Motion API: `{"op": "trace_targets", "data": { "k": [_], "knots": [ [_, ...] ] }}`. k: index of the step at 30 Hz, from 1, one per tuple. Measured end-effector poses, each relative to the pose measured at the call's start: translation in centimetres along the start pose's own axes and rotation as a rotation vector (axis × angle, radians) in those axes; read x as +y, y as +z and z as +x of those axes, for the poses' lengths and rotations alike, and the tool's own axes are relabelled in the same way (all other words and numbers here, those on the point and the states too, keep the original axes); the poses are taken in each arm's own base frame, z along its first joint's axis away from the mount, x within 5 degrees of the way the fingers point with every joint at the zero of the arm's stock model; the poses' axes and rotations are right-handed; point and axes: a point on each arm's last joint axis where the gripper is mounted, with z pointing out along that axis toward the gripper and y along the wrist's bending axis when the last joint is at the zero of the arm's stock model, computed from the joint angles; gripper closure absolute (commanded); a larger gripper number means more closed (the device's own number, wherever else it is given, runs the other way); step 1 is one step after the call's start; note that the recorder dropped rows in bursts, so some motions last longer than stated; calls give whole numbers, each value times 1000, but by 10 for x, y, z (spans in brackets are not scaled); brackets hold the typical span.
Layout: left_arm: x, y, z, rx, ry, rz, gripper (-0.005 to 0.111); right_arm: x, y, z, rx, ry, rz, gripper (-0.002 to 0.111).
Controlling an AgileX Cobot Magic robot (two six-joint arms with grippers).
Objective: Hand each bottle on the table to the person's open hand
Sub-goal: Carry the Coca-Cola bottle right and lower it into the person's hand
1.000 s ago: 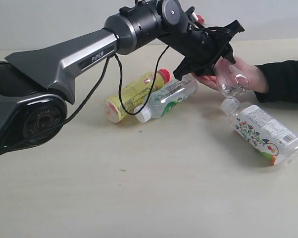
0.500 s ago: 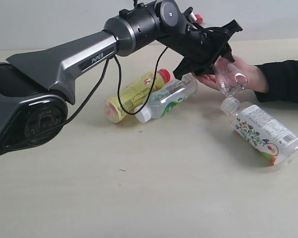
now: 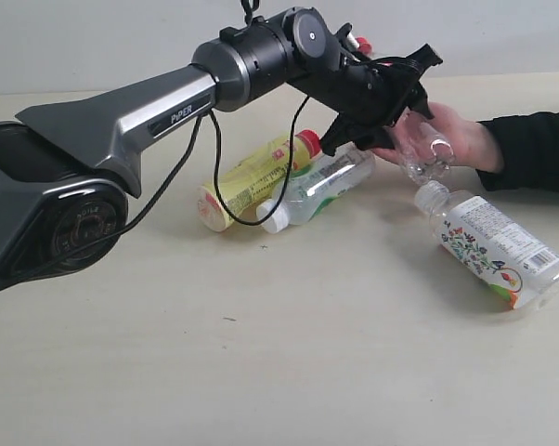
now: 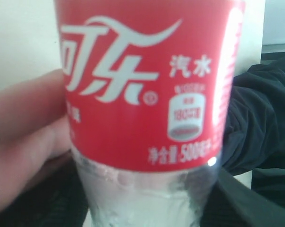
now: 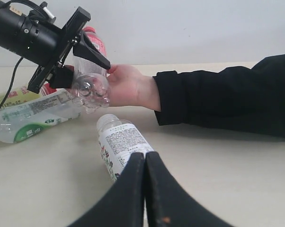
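1. Left gripper (image 3: 402,125) is set astride the red-labelled bottle (image 4: 142,85), which is laid in the person's hand (image 3: 458,141); whether it is pinched cannot be told.
2. Right gripper (image 5: 145,163) is pressed together.
3. Floral bottle (image 3: 493,246) is laid on the table (image 3: 261,372) just beside that hand.
4. Yellow bottle (image 3: 252,177) and green-labelled bottle (image 3: 321,186) are laid together, farther from it.

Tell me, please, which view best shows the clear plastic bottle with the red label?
The left wrist view: the clear plastic bottle with the red label fills it, white print readable. The exterior and right wrist views show mostly its base and red cap.
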Motion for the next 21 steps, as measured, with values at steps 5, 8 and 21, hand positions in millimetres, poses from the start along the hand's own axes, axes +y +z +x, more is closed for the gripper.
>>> {"op": "trace_targets", "data": {
  "k": [5,8,21],
  "knots": [
    [0,0,0,-2,0,1,36,0,0,0,0,0,0,108],
    [0,0,0,-3,-2,4,29,0,0,0,0,0,0,108],
    [-3,-2,1,10,19,16,26,0,0,0,0,0,0,108]
  ]
}}
